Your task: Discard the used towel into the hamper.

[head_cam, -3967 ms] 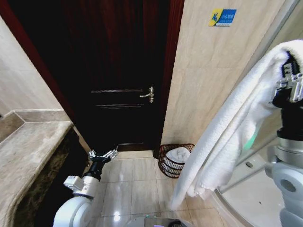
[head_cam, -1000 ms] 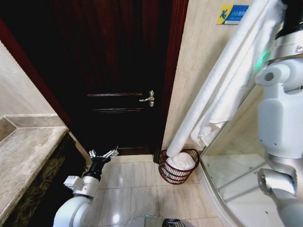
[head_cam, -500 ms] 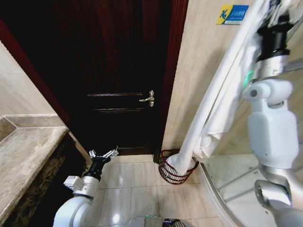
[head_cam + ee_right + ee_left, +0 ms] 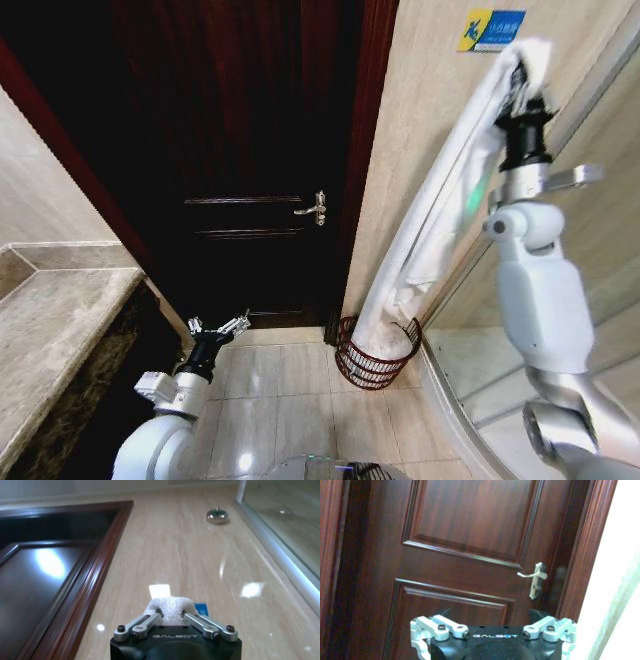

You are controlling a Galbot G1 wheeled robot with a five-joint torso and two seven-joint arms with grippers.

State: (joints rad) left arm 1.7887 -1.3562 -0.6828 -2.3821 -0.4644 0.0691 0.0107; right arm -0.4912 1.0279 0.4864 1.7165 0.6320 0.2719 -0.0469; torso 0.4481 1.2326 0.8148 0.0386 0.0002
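Observation:
The used towel (image 4: pixel 440 210), long and white, hangs from my raised right gripper (image 4: pixel 522 72) beside the beige wall. Its lower end rests inside the hamper (image 4: pixel 372 368), a dark reddish wire basket on the floor by the door frame. In the right wrist view the right gripper (image 4: pixel 170 612) is shut on a bunched corner of the towel (image 4: pixel 169 603). My left gripper (image 4: pixel 218 327) stays low beside the counter, open and holding nothing, facing the door.
A dark wooden door (image 4: pixel 250 150) with a metal handle (image 4: pixel 316 205) stands left of the hamper. A stone counter (image 4: pixel 60 320) is at the left. A glass shower enclosure (image 4: pixel 610 260) with a raised base lies to the right. Tiled floor (image 4: pixel 280 390) stretches in front.
The right arm has swung towards the wall with the towel. The towel's lower end has gone down into the hamper. The left arm has not moved.

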